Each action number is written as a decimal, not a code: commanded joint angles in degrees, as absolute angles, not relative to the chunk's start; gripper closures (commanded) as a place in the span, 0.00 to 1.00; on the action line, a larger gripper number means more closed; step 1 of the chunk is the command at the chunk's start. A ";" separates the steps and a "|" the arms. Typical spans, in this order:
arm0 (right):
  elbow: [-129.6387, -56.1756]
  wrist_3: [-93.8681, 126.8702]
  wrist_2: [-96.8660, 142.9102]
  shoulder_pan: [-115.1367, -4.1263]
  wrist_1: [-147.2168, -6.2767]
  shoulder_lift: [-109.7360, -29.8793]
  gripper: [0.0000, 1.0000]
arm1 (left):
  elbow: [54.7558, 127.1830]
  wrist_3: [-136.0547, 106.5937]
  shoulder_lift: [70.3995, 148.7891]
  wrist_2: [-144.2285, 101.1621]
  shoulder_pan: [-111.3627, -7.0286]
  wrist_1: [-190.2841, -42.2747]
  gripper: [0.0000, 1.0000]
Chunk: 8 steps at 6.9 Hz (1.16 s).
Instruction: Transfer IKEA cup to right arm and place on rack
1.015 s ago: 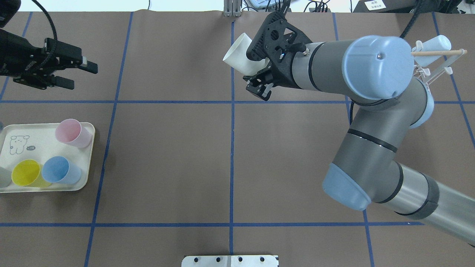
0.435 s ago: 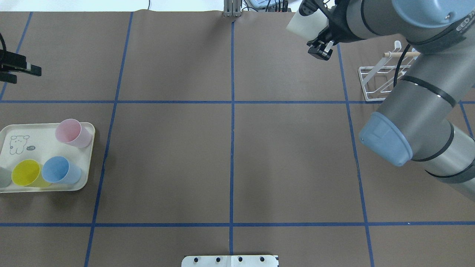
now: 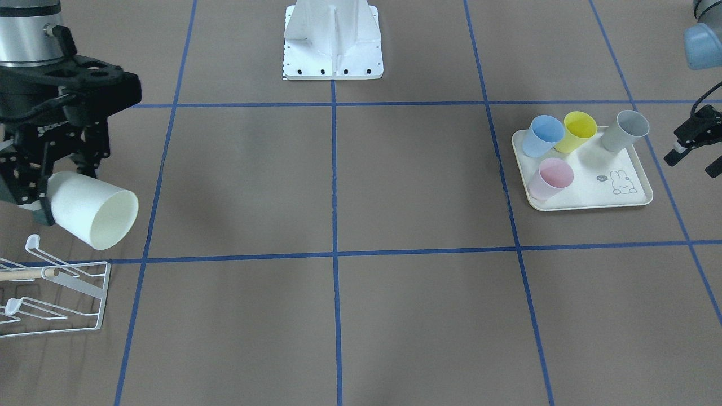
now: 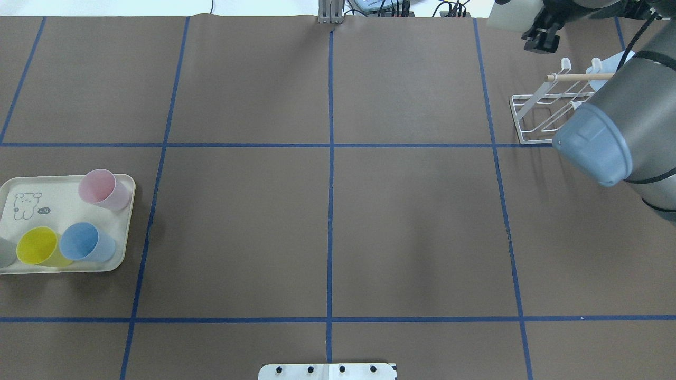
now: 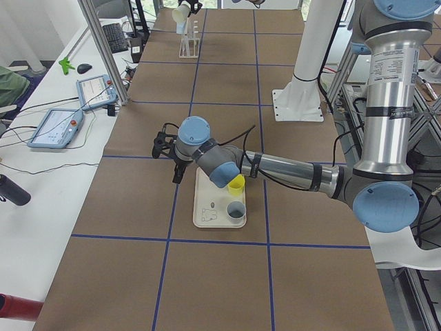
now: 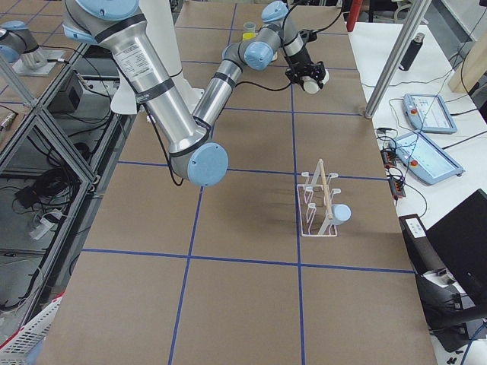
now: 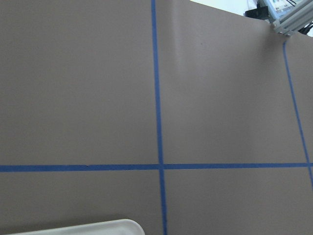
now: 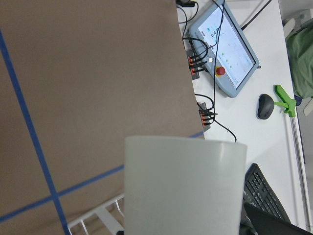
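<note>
A white IKEA cup [image 3: 93, 211] hangs tilted on its side, mouth towards the table's middle, with my right gripper [image 3: 52, 189] shut on its base end. It is above and just beside the white wire rack [image 3: 62, 293] with its wooden dowel. From overhead the cup [image 4: 504, 18] and right gripper [image 4: 537, 36] are at the far edge, beyond the rack [image 4: 544, 108]. The right wrist view has the cup [image 8: 183, 186] in its lower middle, with rack wire beside it. My left gripper [image 3: 692, 151] is open and empty, beside the tray.
A cream tray [image 3: 632, 194] with a rabbit drawing holds pink [image 3: 550, 177], blue [image 3: 542, 135], yellow [image 3: 578, 129] and grey [image 3: 623, 129] cups. A light-blue cup [image 4: 615, 62] sits on the rack. The right arm's elbow [image 4: 594, 142] hangs over the rack's near side.
The right arm has swung the white cup from the table's far middle over to the rack. The left gripper has drawn back leftward, out of the overhead view.
</note>
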State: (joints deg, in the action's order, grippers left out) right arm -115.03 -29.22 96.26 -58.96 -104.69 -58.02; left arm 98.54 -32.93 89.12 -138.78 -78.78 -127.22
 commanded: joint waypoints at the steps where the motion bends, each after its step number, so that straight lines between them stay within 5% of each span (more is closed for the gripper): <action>1: -113.83 -48.69 90.74 -63.09 -106.79 -61.51 0.77 | 97.91 -29.97 87.63 -139.13 -79.45 -127.18 0.00; 8: -94.32 -73.38 84.37 -65.74 -87.20 -65.48 0.69 | 98.35 -30.41 87.28 -139.13 -79.45 -127.35 0.00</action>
State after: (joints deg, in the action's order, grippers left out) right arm -97.53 -71.43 84.34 -65.31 -89.83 -65.26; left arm 98.23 -30.18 87.33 -139.13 -79.45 -127.29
